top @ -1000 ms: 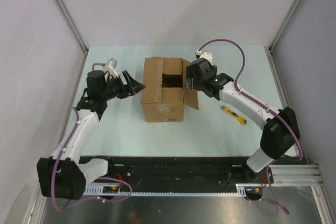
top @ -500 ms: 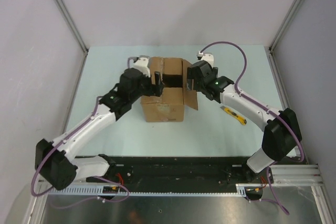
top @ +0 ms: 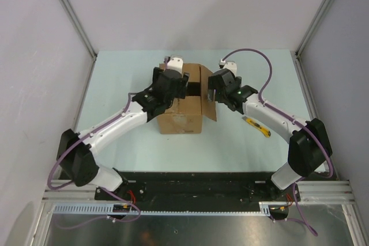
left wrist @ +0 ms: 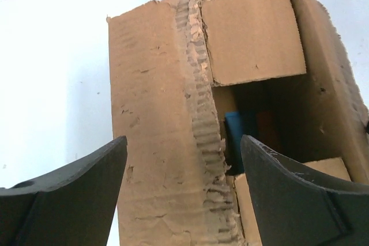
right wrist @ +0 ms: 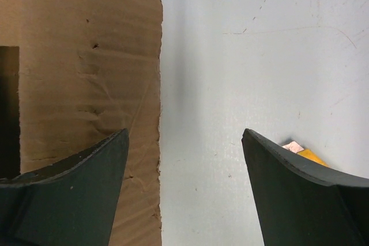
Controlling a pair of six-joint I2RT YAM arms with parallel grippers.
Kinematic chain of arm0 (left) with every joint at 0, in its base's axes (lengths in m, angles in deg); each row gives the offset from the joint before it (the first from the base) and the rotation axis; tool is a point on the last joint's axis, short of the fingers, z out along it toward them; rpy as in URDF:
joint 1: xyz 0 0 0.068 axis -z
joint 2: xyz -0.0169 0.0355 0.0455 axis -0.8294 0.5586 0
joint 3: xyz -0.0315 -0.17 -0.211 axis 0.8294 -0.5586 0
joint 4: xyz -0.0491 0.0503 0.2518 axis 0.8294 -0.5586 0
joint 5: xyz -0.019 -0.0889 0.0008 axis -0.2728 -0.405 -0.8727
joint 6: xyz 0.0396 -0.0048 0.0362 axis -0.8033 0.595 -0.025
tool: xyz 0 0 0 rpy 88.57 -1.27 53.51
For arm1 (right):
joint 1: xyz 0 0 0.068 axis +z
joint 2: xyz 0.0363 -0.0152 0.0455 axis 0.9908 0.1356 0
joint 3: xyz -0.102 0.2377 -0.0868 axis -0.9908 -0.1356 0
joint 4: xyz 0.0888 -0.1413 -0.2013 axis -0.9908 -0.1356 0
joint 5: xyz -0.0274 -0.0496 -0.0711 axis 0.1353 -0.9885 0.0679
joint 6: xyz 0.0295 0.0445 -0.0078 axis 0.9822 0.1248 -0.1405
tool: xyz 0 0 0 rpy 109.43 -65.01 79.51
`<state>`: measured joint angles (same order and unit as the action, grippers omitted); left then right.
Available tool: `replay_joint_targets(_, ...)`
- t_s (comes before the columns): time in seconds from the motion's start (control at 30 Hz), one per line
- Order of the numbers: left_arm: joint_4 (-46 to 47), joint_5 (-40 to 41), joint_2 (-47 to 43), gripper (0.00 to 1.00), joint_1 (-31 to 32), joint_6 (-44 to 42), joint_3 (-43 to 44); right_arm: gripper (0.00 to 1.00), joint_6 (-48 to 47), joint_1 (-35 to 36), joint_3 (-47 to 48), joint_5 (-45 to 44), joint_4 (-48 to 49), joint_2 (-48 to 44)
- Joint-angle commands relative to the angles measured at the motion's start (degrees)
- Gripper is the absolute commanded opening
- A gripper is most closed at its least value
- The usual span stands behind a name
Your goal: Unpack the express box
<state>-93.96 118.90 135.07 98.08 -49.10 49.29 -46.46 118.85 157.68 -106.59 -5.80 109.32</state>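
Box sits mid-surface, only the right top flap open. Your left hand is over the box's 10 o'clock side with its fingers apart and nothing between them. Its wrist view looks down into the opening, where something blue stands inside. Your right hand is at the box's 2 o'clock side, fingers apart, straddling the edge of the folded-out flap. Yellow cutter lies at 4 o'clock, apart from the box.
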Motion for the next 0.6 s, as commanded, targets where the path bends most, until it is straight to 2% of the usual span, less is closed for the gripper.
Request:
replay_joint_targets(0.0,-3.67,8.77,4.04,0.85,1.9,-3.49,6.02,0.83,0.33,-0.61,-0.77,2.71,-0.63,-0.39)
replay_joint_targets(0.17,-5.17,6.75,6.24,0.85,2.08,-4.11,7.87,0.83,0.51,-1.13,-0.86,3.5,-0.02,-0.04)
replay_joint_targets(0.3,-6.05,8.33,8.17,0.86,2.08,-4.72,8.83,0.83,0.6,-1.22,-0.86,4.21,0.51,0.14)
replay_joint_targets(0.43,-11.65,11.75,10.81,0.88,1.99,-5.08,12.43,0.83,0.77,-1.4,-0.86,4.3,0.78,0.22)
replay_joint_targets(0.57,-14.31,11.59,9.51,0.87,1.38,-4.55,15.51,0.82,0.95,-1.57,-0.86,4.21,0.6,0.31)
